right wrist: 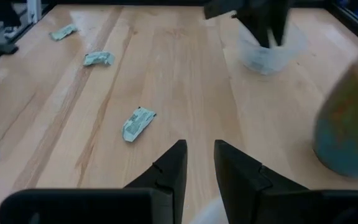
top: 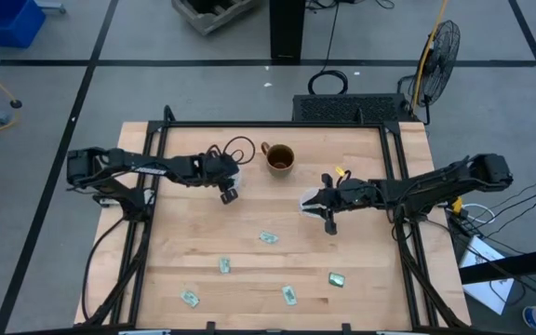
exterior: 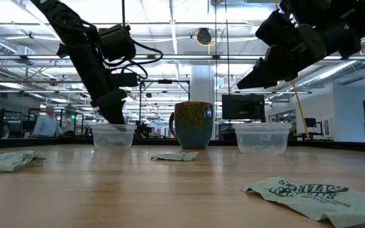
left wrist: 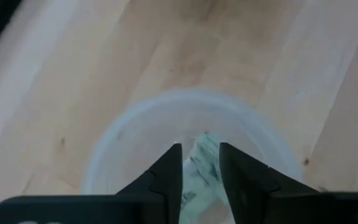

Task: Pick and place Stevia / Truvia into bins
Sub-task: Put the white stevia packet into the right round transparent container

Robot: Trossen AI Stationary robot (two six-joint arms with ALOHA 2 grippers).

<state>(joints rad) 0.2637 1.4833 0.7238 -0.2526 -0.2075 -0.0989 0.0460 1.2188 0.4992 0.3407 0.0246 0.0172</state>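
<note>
The left tool [left wrist: 199,171] is held over the left bin [left wrist: 185,118], a clear cup standing left of the brown mug [top: 278,157] on the far half of the counter [top: 370,242]. In the left wrist view a pale green packet [left wrist: 202,163] is seen lying in the bottom of the cup, beyond the two parted dark fingers. In the low view the same tool [exterior: 109,107] is seen lowered to the mouth of that cup [exterior: 113,136], in whose bottom a little pale green shows.

The right tool [right wrist: 199,163] is held above the right bin [exterior: 262,138], right of the mug; its fingers are seen a narrow gap apart with nothing between them. What the right bin holds cannot be told.

Five packets are left lying flat on the near half of the counter. One [top: 268,237] lies near the middle, its long axis roughly left to right. One [top: 224,265] lies nearer and to the left, its long axis pointing near to far. One [top: 191,298] lies at the near left, turned diagonally. One [top: 289,295] lies near the centre front, also diagonal. One [top: 337,278], darker green, lies at the near right.
</note>
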